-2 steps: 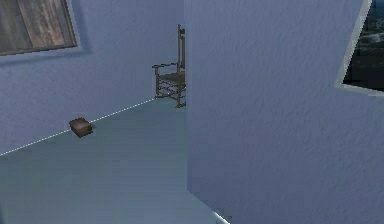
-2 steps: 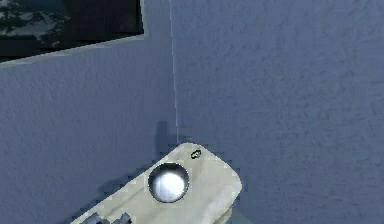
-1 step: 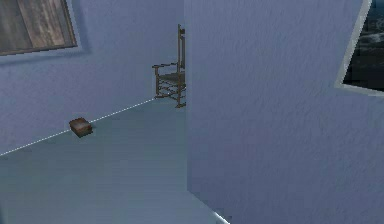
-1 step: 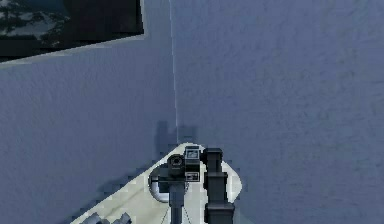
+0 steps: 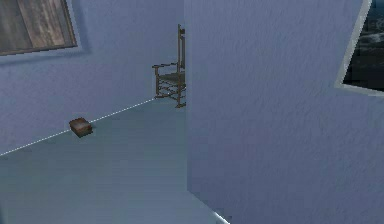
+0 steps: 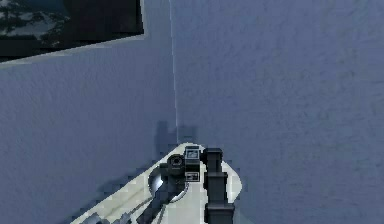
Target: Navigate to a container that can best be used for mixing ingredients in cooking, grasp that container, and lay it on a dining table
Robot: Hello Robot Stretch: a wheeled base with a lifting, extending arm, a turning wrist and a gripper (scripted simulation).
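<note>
- Small brown box [image 5: 80, 126] lying on the floor [image 5: 110, 170] by the left wall, likely stray clutter, clear of the driving lane.
- Rocking chair [image 5: 172, 78] tucked against the far wall.
- Claw [image 6: 165, 188] low above a pale surface [image 6: 115, 208]; cannot tell its spread, its load, or where the mixing container is.
- Arm [image 6: 215, 195] reaching only a little way toward the blue wall [image 6: 280, 90].

Dark window [image 6: 70, 25] high on blue wall [image 6: 280, 80], up-left of gripper [image 6: 168, 180], well apart. Forward view: wooden rocking chair [image 5: 172, 78], brown box [image 5: 80, 126] on floor [image 5: 100, 180], 1 window [image 5: 35, 25] [image 5: 365, 60].
</note>
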